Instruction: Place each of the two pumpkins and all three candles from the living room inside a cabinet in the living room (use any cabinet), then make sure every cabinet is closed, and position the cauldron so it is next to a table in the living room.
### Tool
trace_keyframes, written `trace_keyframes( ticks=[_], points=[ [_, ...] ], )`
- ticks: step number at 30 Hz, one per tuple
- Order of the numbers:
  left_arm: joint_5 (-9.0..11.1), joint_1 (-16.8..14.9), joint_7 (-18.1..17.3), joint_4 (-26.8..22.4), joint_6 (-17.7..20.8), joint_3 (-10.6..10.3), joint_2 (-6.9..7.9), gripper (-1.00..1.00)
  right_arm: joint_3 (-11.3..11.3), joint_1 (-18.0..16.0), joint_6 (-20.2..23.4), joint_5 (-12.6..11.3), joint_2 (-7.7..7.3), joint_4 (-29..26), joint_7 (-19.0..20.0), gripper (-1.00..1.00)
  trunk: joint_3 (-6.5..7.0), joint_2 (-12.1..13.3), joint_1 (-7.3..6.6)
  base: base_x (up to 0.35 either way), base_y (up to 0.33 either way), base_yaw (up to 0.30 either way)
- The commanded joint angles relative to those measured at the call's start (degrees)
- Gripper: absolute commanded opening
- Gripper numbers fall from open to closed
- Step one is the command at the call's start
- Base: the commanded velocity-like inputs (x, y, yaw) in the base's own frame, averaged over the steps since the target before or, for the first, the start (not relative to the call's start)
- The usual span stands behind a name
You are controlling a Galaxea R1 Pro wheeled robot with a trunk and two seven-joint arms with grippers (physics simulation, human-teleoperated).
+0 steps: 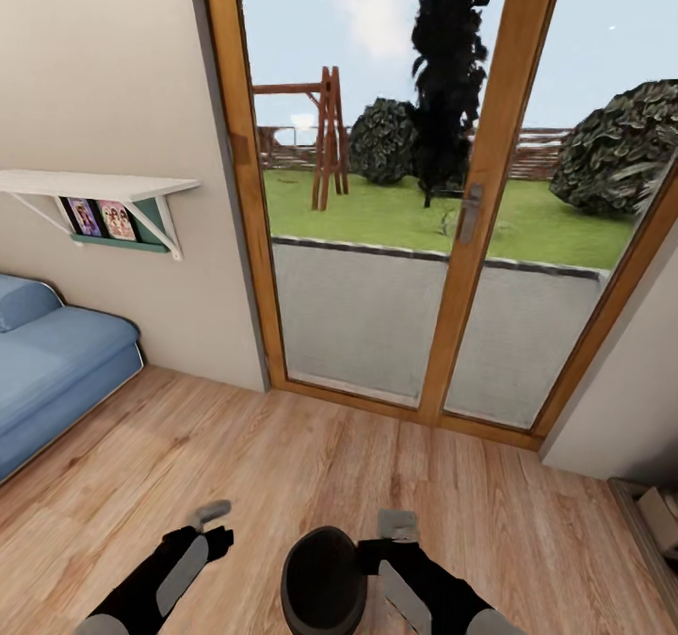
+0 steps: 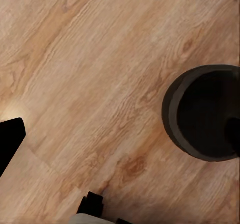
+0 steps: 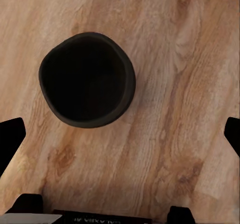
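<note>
Fingers, left gripper (image 1: pixel 209 514): one grey tip seen in the head view; spread cannot be told.
Fingers, right gripper (image 1: pixel 397 525): spread wide in the right wrist view, dark tips at both frame edges, nothing between them.
Cauldron (image 1: pixel 323 580): black, mouth up, on the wooden floor (image 1: pixel 311 465) at 6 o'clock in the head view, between the two arms, just beside the right forearm.
Glass door (image 1: pixel 395 192): wood-framed, at 12 o'clock, garden behind it.
Sofa (image 1: pixel 47 371): blue, at 9 o'clock.
Wall shelf (image 1: pixel 94 185): white, at 10 o'clock above the sofa.
</note>
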Motion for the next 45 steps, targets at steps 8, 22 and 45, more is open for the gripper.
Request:
trace_keyframes(
  ticks=[8,22,45],
  points=[
    [-0.36,-1.45,-4.38,-3.65,2.55,-2.36,-1.85,1.0,0.36,-4.03,4.29,-0.65,0.0,-1.14,-2.72,1.0,-0.1,-0.06,0.01,0.0,0.0,0.0],
    [-0.93,-1.49,-6.5,-4.01,1.53,-5.8,-1.96,1.0,0.36,-5.6,4.89,-1.19,0.09,-1.47,-2.43,1.0,-1.89,-4.07,2.2,0.0,0.0,0.0],
    [-1.21,-1.49,-6.92,0.47,-2.01,-7.39,-4.35,1.0,0.45,-5.61,4.78,-1.03,0.11,-1.48,-2.68,1.0,-6.02,-13.3,7.26,0.0,0.0,0.0]
  ],
)
